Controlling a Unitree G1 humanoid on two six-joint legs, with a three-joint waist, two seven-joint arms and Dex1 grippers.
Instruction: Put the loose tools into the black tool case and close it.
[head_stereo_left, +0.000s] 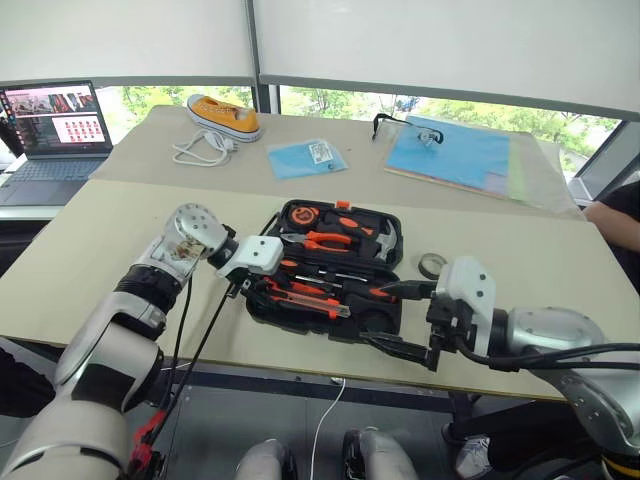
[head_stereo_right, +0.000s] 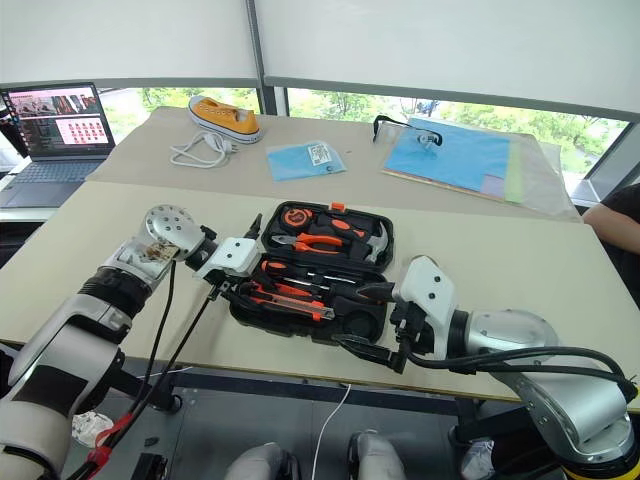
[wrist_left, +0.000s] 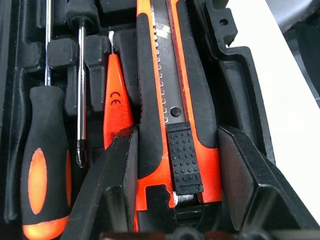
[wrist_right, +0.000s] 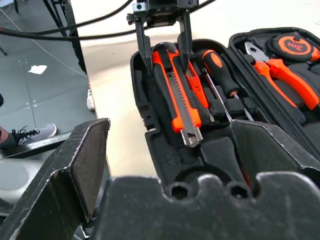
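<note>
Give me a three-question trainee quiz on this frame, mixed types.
1. True or false: the tool case lies open.
2. What do the left pincer's fingers straddle? A) pliers B) utility knife C) tape measure
3. Fill in: the small tape roll lies on the ____, outside the case.

Key: 1 true; 2 B; 3 table.

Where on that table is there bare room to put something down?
Bare patches: left of the black tool case toward the laptop, and right of the tape roll. Crowded: the far strip with the shoe and blue folder.
</note>
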